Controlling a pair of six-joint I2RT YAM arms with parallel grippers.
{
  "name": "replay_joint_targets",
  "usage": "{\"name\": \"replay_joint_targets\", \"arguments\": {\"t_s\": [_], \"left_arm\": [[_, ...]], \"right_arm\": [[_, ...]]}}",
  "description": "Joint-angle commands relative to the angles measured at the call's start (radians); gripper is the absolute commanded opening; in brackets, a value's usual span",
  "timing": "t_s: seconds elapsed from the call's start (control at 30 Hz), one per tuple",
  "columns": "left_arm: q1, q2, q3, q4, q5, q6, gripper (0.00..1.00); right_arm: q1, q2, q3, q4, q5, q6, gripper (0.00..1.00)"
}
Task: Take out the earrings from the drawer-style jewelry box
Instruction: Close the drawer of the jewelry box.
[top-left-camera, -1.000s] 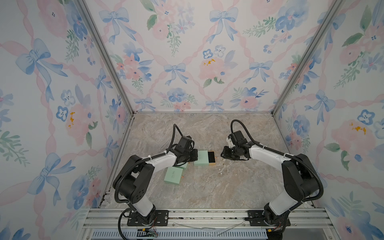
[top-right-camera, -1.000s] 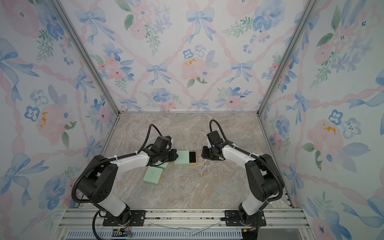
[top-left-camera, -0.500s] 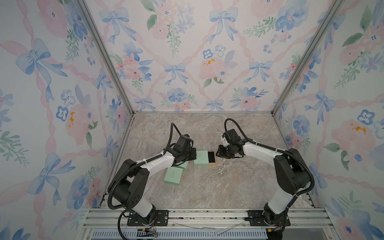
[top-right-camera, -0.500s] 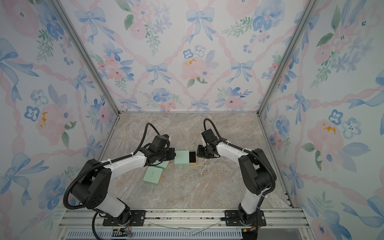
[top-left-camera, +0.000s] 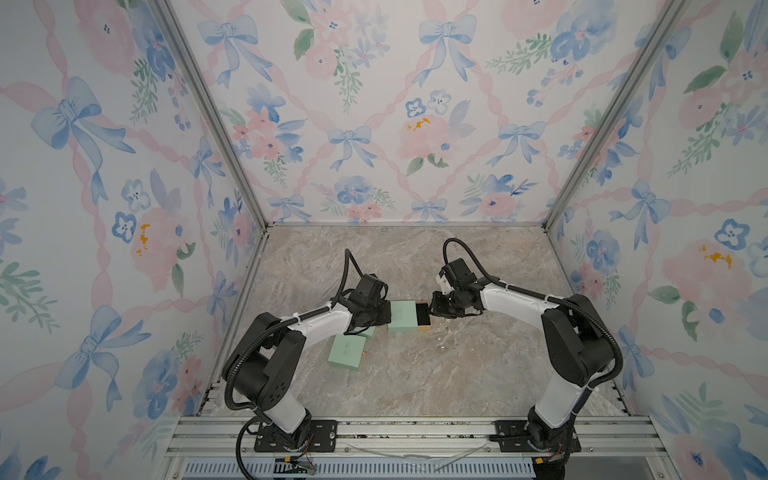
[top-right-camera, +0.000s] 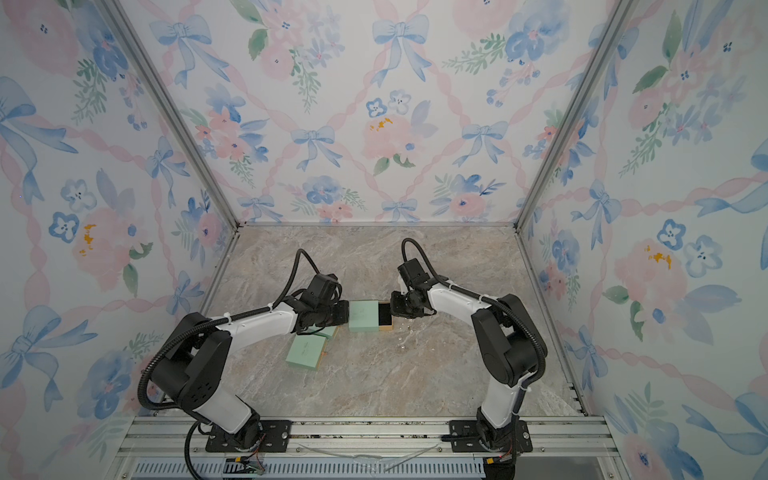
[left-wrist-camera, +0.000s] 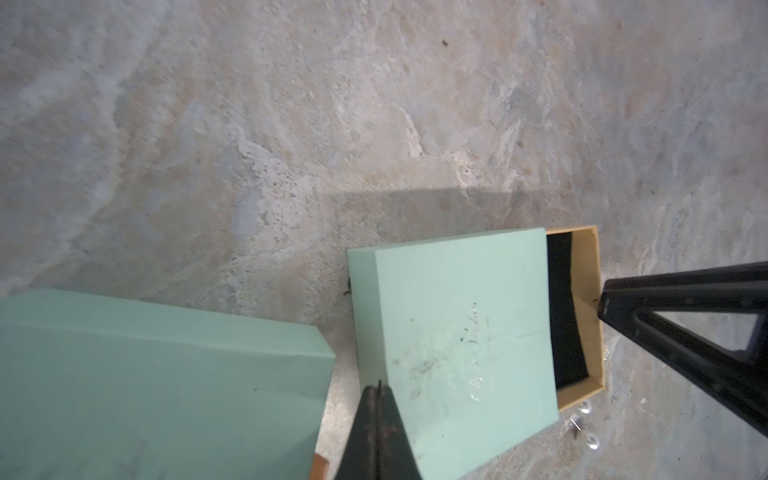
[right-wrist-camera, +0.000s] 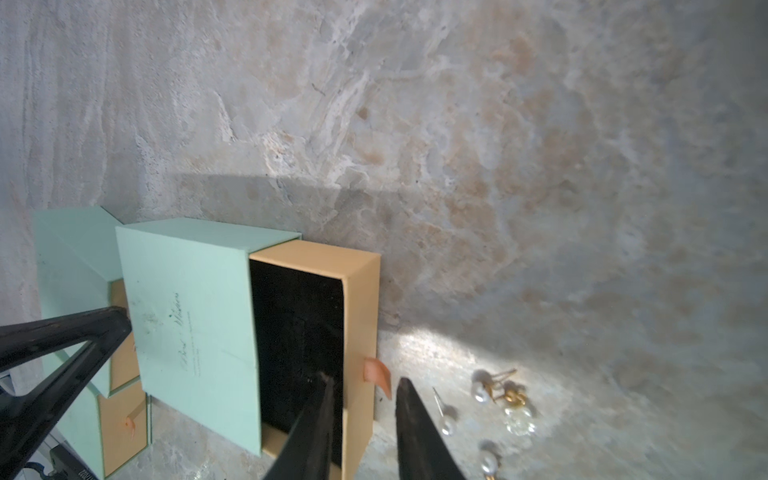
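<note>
I am counting three mint-green cardboard jewelry boxes (right-wrist-camera: 191, 324) and four tiny round earrings (right-wrist-camera: 480, 391), mostly pearly with gold glints. They are lying on the marbled table (right-wrist-camera: 498, 166) just beside the open tan drawer (right-wrist-camera: 359, 291). My right gripper (right-wrist-camera: 363, 378) is standing parted, straddling that black-lined drawer's front wall and holding nothing. My left gripper (left-wrist-camera: 378, 399) is pinching shut, touching the box's sleeve.
</note>
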Motion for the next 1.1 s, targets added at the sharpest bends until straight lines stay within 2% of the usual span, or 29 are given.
{"name": "replay_joint_targets", "arguments": {"t_s": [0.0, 0.73, 1.07], "left_arm": [[-0.013, 0.02, 0.014, -0.05, -0.052, 0.003, 0.0], [-0.049, 0.101, 0.087, -0.05, -0.048, 0.013, 0.0], [-0.054, 0.118, 0.101, -0.04, -0.031, 0.014, 0.0]], "right_arm": [[0.013, 0.019, 0.039, -0.021, -0.008, -0.004, 0.29], [0.014, 0.051, 0.052, -0.018, -0.019, -0.001, 0.25], [0.017, 0.054, 0.039, 0.018, -0.061, 0.012, 0.24]]}}
